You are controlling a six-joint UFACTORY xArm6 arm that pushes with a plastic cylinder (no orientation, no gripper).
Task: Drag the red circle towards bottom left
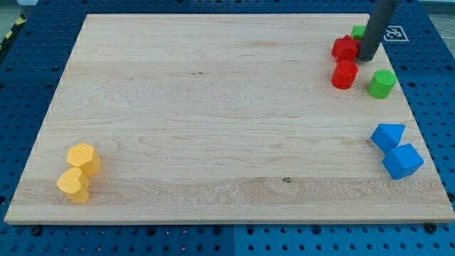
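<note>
On the board (213, 107), the tip (367, 58) stands at the view's top right, just right of the red block (345, 48). The red circle (344, 74) lies just below that block, with a green cylinder (382, 83) to its right. Another green block (358, 31) sits above, partly behind the rod. Two blue blocks (388, 135) (402, 161) touch at the right edge, and two yellow blocks (84, 158) (73, 185) touch at the bottom left.

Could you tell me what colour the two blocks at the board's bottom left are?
Both blocks are yellow, shown in the camera view.
</note>
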